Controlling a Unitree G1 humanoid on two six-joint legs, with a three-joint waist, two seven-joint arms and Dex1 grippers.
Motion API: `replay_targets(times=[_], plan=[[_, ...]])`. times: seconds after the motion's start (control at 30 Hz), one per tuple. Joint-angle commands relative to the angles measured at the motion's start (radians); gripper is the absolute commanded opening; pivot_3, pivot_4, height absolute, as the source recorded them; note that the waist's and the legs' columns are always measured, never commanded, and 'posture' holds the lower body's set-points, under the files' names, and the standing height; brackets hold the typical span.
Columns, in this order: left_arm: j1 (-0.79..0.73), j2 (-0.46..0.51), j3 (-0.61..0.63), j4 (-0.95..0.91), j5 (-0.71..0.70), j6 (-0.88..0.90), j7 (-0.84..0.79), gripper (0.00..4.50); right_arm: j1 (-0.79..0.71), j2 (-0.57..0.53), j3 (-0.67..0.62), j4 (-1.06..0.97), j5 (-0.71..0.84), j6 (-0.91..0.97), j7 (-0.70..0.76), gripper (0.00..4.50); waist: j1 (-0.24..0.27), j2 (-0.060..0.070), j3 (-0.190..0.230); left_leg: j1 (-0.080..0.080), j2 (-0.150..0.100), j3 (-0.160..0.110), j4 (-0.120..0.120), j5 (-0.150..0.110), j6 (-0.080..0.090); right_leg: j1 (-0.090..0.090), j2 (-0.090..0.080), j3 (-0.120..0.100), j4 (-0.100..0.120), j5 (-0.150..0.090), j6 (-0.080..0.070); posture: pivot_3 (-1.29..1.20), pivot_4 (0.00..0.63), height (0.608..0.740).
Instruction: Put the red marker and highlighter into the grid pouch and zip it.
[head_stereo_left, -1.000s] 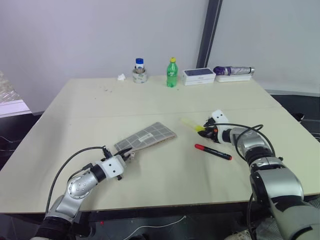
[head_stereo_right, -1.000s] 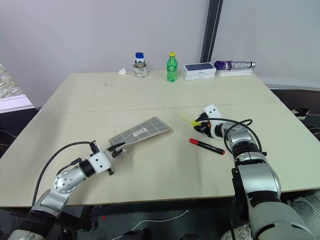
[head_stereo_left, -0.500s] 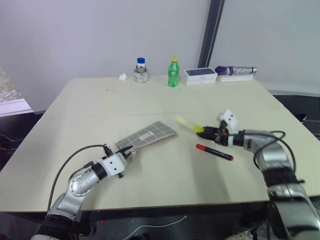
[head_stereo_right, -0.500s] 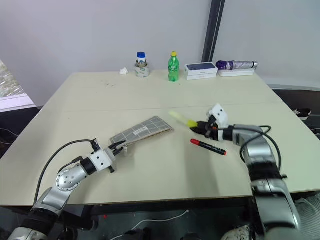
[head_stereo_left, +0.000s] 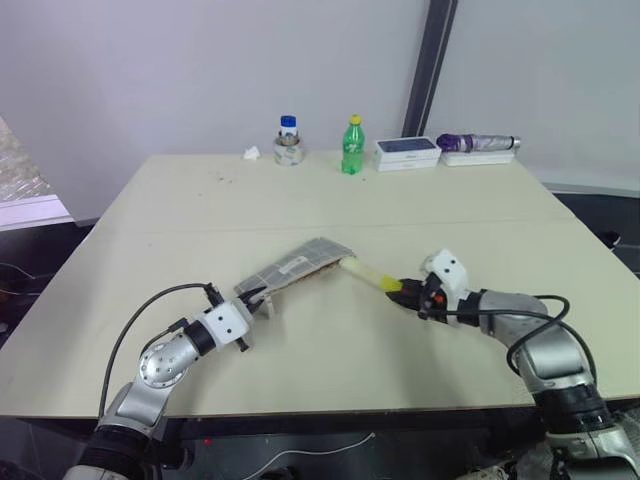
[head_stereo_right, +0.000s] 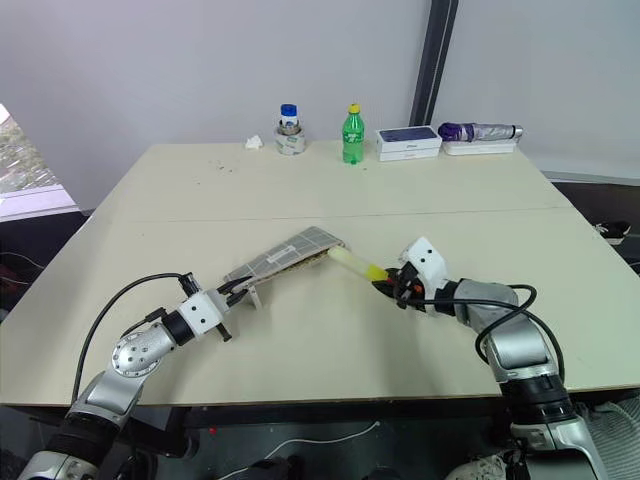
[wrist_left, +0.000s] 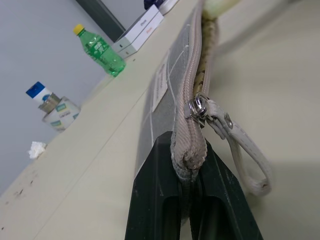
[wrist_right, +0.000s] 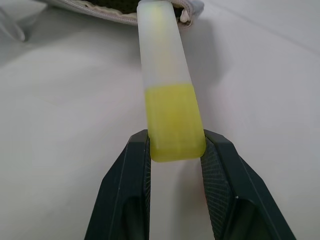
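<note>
**Kid:** How far is the job getting?

**Helper:** Not far yet. The right gripper (wrist_right: 175, 150) is holding the highlighter (wrist_right: 169, 95) by its yellow end, with one black finger squeezing each side. The pale end is pointing at the open mouth of the pouch (head_stereo_left: 298, 268) and is just touching the edge there.

**Kid:** So it is not inside?

**Helper:** Not yet. Most of the highlighter is sticking out over the table (head_stereo_left: 330, 200), between the pouch and the gripper.

**Kid:** What is the other arm doing?

**Helper:** The left gripper (wrist_left: 192, 167) is pinching the near corner of the pouch. Its fingers are closed tight on the cloth right under the zipper, and that end is being held up off the table. The silver zipper pull (wrist_left: 197, 106) is sitting close to those fingers, so the zipper is standing open along the rest of the top.

**Kid:** Where is the red marker?

**Helper:** I am not finding it in these views. It may be hiding behind the right arm, but I cannot tell.

**Kid:** What is left to do?

**Helper:** I am thinking almost all of it: pushing the highlighter in, getting the marker in too, and then zipping the pouch shut.
</note>
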Motion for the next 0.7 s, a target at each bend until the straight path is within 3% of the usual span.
replay_targets(times=[0.03, 0.33, 0.43, 0.7], plan=[[-0.020, 0.006, 0.012, -0.041, -0.011, -0.003, -0.008, 0.00, -0.024, 0.006, 0.023, 0.005, -0.003, -0.027, 0.000, 0.86, -0.001, 0.000, 0.000, 0.000, 0.000, 0.000, 0.000, 0.000, 0.000, 0.000, 0.000, 0.000, 0.000, 0.000, 0.000, 0.00, 0.150, 0.740], [-0.016, 0.024, 0.000, -0.049, 0.013, -0.018, -0.030, 0.00, -0.073, 0.027, 0.149, -0.019, -0.060, -0.051, 0.006, 0.86, -0.004, 0.000, 0.000, 0.000, 0.000, 0.000, 0.000, 0.000, 0.000, 0.000, 0.000, 0.000, 0.000, 0.000, 0.000, 0.00, 0.150, 0.740], [-0.028, 0.032, -0.012, -0.055, -0.004, -0.025, -0.072, 0.00, -0.128, 0.035, 0.255, 0.009, -0.160, -0.122, 0.003, 0.86, -0.004, 0.000, 0.000, 0.000, 0.000, 0.000, 0.000, 0.000, 0.000, 0.000, 0.000, 0.000, 0.000, 0.000, 0.000, 0.00, 0.150, 0.740], [-0.053, 0.062, -0.005, -0.063, -0.115, -0.020, -0.215, 0.00, -0.251, 0.166, 0.390, 0.024, -0.226, -0.173, 0.015, 0.86, -0.005, 0.000, 0.000, 0.000, 0.000, 0.000, 0.000, 0.000, 0.000, -0.001, 0.001, 0.000, 0.000, 0.000, 0.000, 0.00, 0.150, 0.740]])
